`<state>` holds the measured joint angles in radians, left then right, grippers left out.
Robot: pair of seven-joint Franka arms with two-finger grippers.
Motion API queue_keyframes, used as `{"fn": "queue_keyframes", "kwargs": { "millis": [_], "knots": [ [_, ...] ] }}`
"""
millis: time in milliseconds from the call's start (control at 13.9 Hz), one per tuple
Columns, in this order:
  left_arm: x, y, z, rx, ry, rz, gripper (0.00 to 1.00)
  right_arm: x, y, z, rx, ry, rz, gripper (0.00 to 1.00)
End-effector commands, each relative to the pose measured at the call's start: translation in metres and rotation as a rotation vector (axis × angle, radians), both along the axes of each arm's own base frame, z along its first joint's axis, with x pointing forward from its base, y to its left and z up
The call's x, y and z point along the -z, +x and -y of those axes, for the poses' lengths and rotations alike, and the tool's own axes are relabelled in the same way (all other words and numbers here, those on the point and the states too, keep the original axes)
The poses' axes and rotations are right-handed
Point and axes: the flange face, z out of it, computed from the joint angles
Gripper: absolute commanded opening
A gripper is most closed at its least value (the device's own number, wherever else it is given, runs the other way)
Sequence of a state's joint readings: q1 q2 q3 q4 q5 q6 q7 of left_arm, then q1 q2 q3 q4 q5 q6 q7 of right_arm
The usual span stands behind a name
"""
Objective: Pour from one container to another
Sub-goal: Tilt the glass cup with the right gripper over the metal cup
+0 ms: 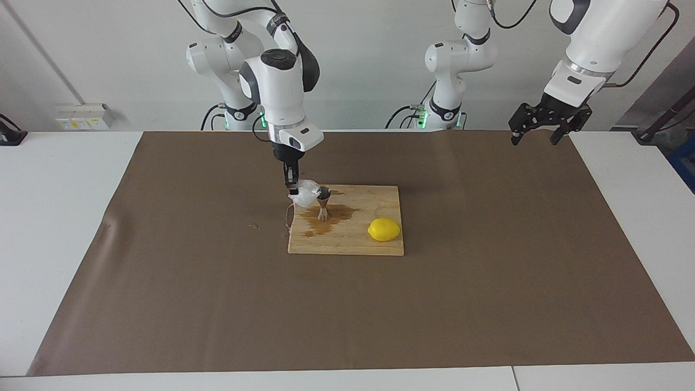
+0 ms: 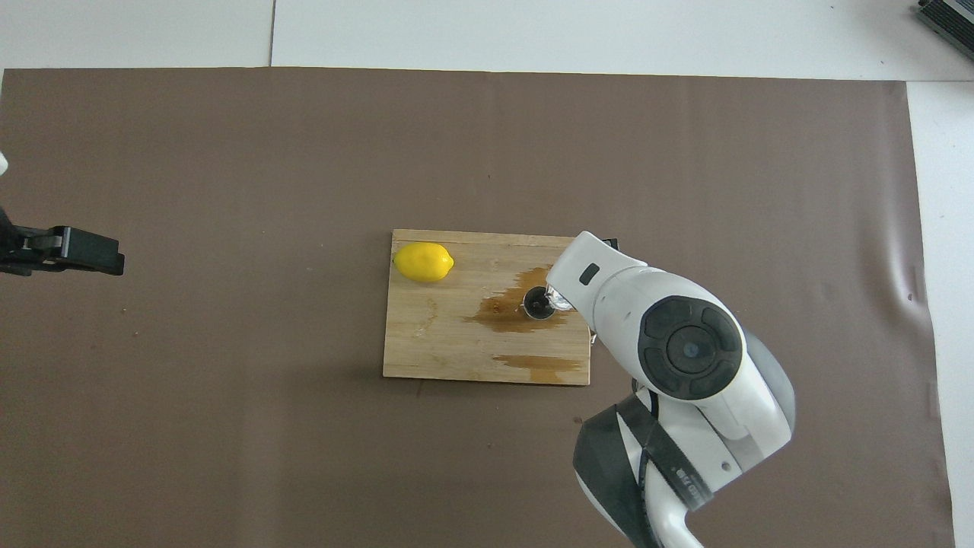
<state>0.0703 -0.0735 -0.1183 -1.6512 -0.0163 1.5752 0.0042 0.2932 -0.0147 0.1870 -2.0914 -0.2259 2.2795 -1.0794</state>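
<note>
Brown-papered bench (image 1: pixel 488 282): plastic cup (image 1: pixel 305 194), clamped in right tool (image 1: pixel 293 188), is tipped over jigger (image 1: pixel 323 203) on stained cutting board (image 1: pixel 374 247); lip should be kept centred, tilt slow; left tool (image 1: pixel 534 132) waits apart.

A lemon (image 1: pixel 384 229) is parked on a wooden board (image 1: pixel 353 245), brown puddles (image 1: pixel 326 218) spilled across it, brown paper (image 1: pixel 217 304) underneath.
</note>
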Motion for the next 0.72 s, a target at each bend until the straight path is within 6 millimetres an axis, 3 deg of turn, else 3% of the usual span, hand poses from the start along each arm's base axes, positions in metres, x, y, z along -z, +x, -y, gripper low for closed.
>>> {"fn": "queue_keyframes", "kwargs": {
  "millis": [0, 647],
  "knots": [
    [-0.004, -0.001, -0.009, -0.005, 0.006, -0.002, 1.0, -0.009, -0.005, -0.003, -0.021, -0.041, 0.028, 0.0],
    [-0.004, 0.002, -0.009, 0.005, 0.006, 0.018, 1.0, -0.016, -0.022, -0.019, -0.1, -0.115, 0.066, 0.0]
  ]
}}
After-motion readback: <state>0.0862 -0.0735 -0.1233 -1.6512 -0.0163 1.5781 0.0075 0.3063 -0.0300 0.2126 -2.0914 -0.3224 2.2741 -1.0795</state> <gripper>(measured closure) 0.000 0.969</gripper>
